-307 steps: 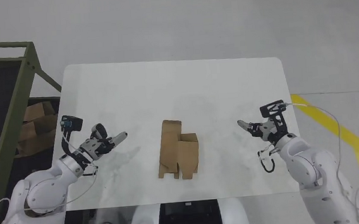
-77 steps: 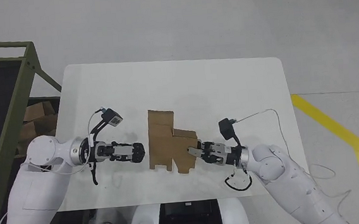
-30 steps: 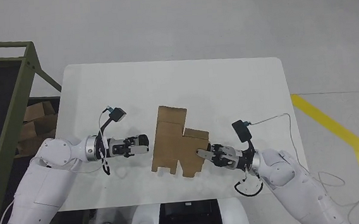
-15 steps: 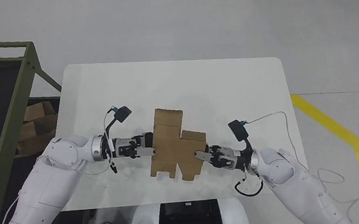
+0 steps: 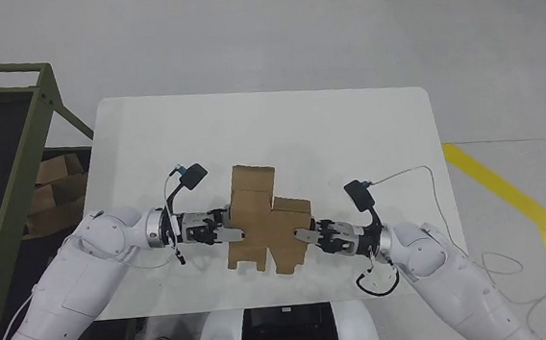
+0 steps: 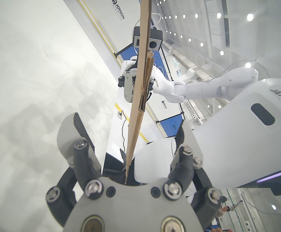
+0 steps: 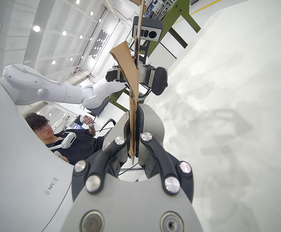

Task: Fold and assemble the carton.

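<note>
Since half a second ago the left gripper (image 6: 128,123) has edged further onto the flat carton's (image 5: 262,219) left edge. Its fingers stand wide apart with the cardboard between them, gripping nothing. The right gripper (image 7: 132,123) is clamped on the carton's right edge. The carton sits over the front middle of the tabletop (image 5: 347,135). Beside the table's left edge, a green-framed bin (image 5: 17,103) holds cardboard boxes (image 5: 52,182). The floor (image 5: 339,30) is grey with a yellow line (image 5: 516,199).
</note>
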Robot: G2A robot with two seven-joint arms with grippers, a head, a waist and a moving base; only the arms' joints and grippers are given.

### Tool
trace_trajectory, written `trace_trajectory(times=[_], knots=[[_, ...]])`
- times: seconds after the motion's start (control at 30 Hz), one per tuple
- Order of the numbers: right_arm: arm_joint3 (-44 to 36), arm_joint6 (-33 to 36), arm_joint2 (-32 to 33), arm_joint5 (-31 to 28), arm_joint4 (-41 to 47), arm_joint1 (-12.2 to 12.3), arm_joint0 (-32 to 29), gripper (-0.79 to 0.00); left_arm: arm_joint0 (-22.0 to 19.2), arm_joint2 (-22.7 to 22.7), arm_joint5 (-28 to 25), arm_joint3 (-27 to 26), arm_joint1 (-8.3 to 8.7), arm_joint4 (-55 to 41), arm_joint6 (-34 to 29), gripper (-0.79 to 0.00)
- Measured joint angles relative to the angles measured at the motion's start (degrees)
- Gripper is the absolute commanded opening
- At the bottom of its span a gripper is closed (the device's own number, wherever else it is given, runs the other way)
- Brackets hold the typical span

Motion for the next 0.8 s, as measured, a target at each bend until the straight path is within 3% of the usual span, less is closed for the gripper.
trace_trajectory(times=[0.1,0.23,0.6,0.8], knots=[[0.00,0.22,-0.36,0.11,0.20,0.01,0.21,-0.785,-0.42,0.92,-0.55,0.13,0.46,0.03,0.55,-0.366],[0.12,0.47,-0.73,0.13,0.36,0.03,0.57,-0.785,-1.08,2.20,-1.44,0.33,1.02,0.40,1.44,-0.351],[0.71,0.85,-1.34,0.11,1.05,0.16,1.13,-0.785,-2.22,4.63,-3.96,0.83,2.19,0.70,3.96,-0.413],[0.80,0.83,-1.55,0.10,1.03,0.26,1.11,-0.785,-2.82,5.81,-4.92,1.10,2.77,0.45,4.93,-0.397]])
